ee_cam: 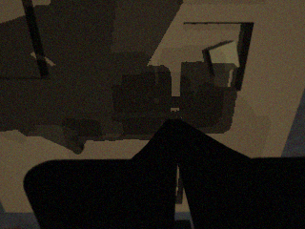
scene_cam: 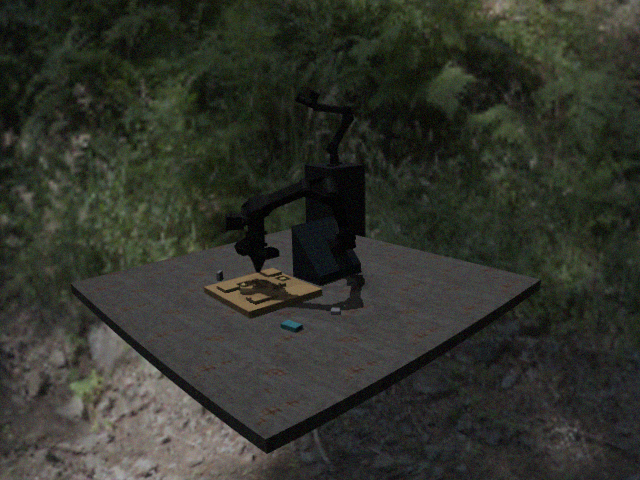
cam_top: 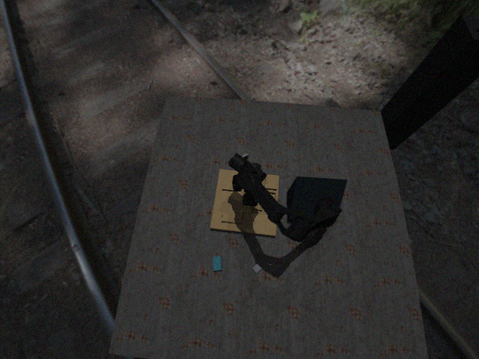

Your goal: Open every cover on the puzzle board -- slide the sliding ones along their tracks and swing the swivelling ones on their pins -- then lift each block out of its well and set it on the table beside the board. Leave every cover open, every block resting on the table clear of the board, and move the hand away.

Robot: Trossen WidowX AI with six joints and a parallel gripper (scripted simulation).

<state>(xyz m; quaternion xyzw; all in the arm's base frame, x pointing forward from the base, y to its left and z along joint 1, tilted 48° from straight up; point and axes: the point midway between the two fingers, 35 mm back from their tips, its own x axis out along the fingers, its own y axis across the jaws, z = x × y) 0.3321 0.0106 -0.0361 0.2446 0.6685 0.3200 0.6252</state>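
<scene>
The tan puzzle board [cam_top: 266,230] [scene_cam: 306,293] [ee_cam: 269,138] has dark slots and edges, partly under the arm's shadow. Its covers match its colour and are hard to tell apart; one raised plate [scene_cam: 270,272] shows at its back. A small tilted well [ee_cam: 226,53] shows at the wrist view's upper right, its inside partly lit; I cannot make out a block in it. My gripper [scene_cam: 258,270] [ee_cam: 172,126] is shut and empty, pointing down just above the board. A teal block [cam_top: 217,263] [scene_cam: 291,325] and a pale block [cam_top: 257,268] [scene_cam: 335,311] lie on the table. A small grey block [cam_top: 245,155] [scene_cam: 219,275] stands beyond the board's other side.
A dark slanted box [cam_top: 319,193] [scene_cam: 312,253] stands beside the board, near the arm's base. A tall dark block [cam_top: 429,84] [scene_cam: 336,198] with a thin dark arm-like shape on top is behind it. The patterned table [cam_top: 293,309] [scene_cam: 320,377] carries the arm's shadow.
</scene>
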